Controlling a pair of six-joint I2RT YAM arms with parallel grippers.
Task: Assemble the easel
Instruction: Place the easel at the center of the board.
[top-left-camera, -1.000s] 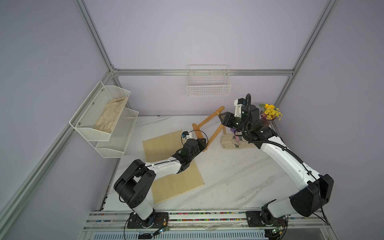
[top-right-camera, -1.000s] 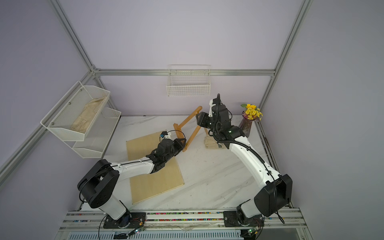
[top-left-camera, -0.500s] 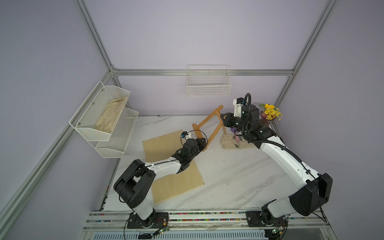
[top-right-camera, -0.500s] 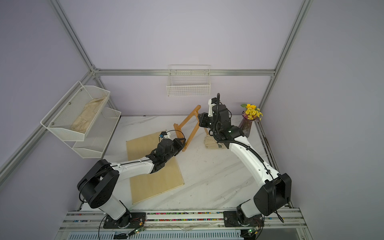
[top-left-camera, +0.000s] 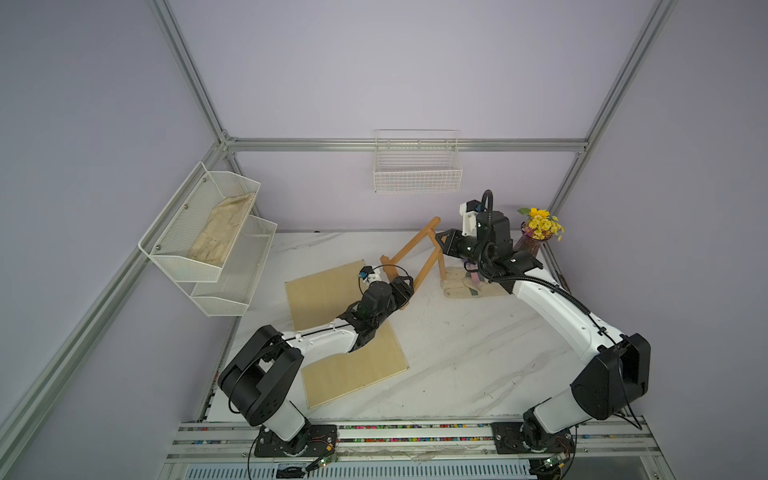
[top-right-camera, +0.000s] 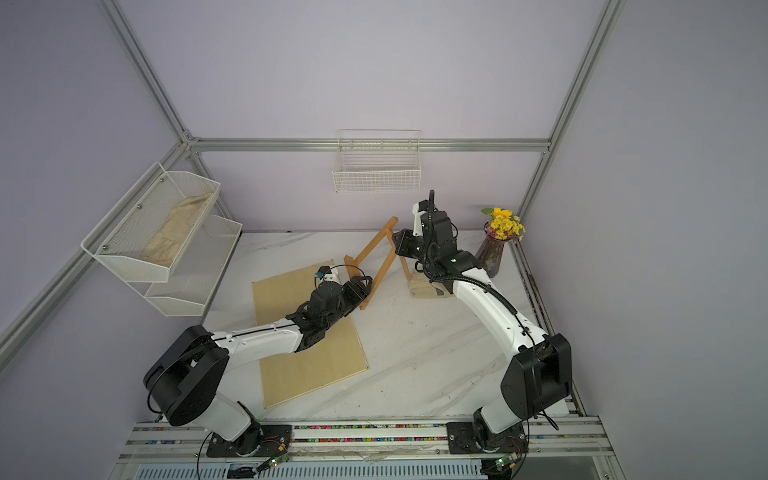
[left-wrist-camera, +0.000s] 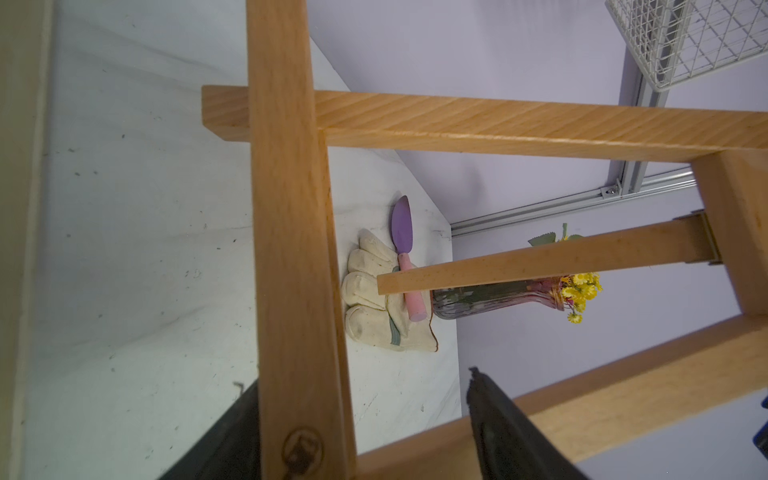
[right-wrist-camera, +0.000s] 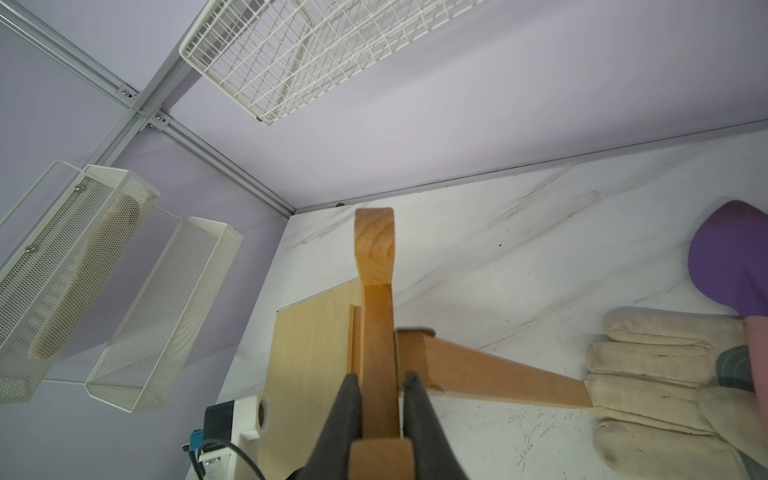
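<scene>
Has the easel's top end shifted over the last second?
Yes, slightly: in a top view the top of the easel sits further left, away from the flower vase, clamped by the right gripper.

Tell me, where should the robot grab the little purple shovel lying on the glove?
Take the trowel by its pink handle, not the wide purple blade: the handle is a narrow stick that fingers can close across. It lies flat on the glove, so come straight down from above. Mind the back leg of the easel, close by.
</scene>
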